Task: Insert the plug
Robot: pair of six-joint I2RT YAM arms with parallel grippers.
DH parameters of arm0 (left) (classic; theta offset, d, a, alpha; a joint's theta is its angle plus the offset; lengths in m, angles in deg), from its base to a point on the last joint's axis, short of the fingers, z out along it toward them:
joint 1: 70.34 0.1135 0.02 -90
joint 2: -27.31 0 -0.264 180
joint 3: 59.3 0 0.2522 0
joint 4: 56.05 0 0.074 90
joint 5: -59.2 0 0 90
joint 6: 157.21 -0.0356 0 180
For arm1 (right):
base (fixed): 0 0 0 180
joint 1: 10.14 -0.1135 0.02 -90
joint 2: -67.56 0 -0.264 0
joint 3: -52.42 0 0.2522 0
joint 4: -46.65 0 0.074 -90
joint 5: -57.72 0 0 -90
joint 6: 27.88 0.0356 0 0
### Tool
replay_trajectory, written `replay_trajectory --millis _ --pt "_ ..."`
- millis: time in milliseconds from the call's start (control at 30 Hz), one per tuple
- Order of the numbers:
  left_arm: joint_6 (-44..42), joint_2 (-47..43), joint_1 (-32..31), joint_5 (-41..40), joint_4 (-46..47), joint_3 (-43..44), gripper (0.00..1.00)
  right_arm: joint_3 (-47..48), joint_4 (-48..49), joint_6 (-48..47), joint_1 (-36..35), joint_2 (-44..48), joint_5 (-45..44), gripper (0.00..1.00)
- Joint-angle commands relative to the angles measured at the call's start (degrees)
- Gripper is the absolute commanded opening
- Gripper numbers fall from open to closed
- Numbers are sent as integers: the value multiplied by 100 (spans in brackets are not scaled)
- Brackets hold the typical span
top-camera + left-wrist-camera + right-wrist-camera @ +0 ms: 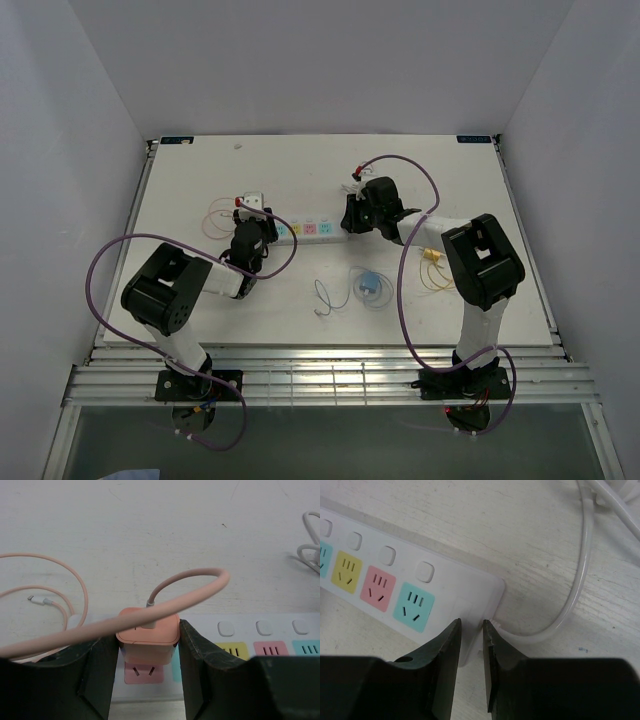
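A pink plug (148, 632) with a pink cable (190, 585) sits between my left gripper's (148, 650) fingers, which are shut on its sides. It hangs just above a pink socket (144, 672) at the left end of the white power strip (260, 630). My right gripper (471, 630) is nearly closed over the strip's (450, 597) right end, where the white cord (580, 580) leaves. In the top view the strip (310, 229) lies between the left gripper (255, 222) and the right gripper (350, 215).
Yellow, pink and teal sockets (414, 607) line the strip. A blue box-shaped item with a thin cable (368, 286) lies in front of it. A yellow cable (435, 262) lies by the right arm. Pink cable loops (65, 610) lie left of the strip.
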Motion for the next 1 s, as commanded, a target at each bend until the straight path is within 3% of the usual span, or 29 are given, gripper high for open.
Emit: replay_trajectory --millis 0,300,967 --pt "-36 -36 -15 -16 -13 70 0 -167 -206 -24 34 135 16 29" --pt "34 229 -15 -191 -128 184 0 -211 -206 -33 60 143 25 29" --pt "8 -175 -15 -333 -365 -17 0 -264 -206 -33 122 161 16 28"
